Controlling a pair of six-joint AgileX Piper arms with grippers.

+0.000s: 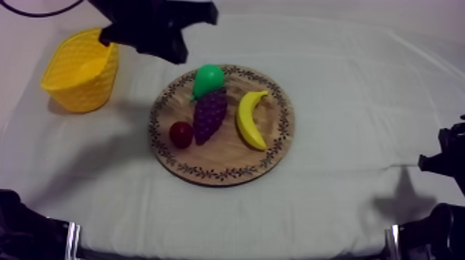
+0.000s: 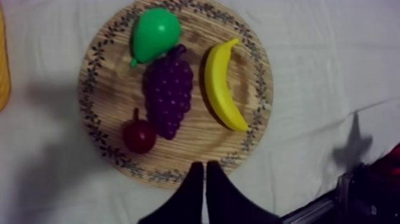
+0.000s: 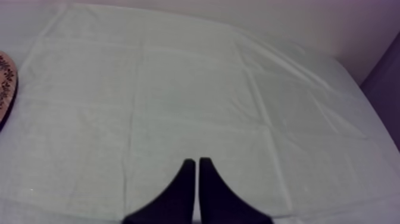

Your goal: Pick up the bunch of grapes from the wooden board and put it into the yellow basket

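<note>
The purple bunch of grapes (image 1: 209, 115) (image 2: 168, 95) lies in the middle of the round wooden board (image 1: 228, 158) (image 2: 113, 89). A green pear (image 1: 207, 79) touches its far end, a small red fruit (image 1: 181, 134) sits at its left, and a banana (image 1: 250, 119) lies apart at its right. The yellow basket (image 1: 79, 69) stands at the back left. My left arm (image 1: 156, 28) hangs over the board's far edge beside the basket. My left gripper (image 2: 204, 167) is shut on nothing, high above the board's rim. My right gripper (image 3: 197, 162) is shut over bare cloth.
The board's rim (image 3: 5, 77) shows beside the cloth in the right wrist view. My right arm (image 1: 443, 155) rests low at the table's right edge. Bare cloth (image 1: 360, 104) lies between the board and that arm.
</note>
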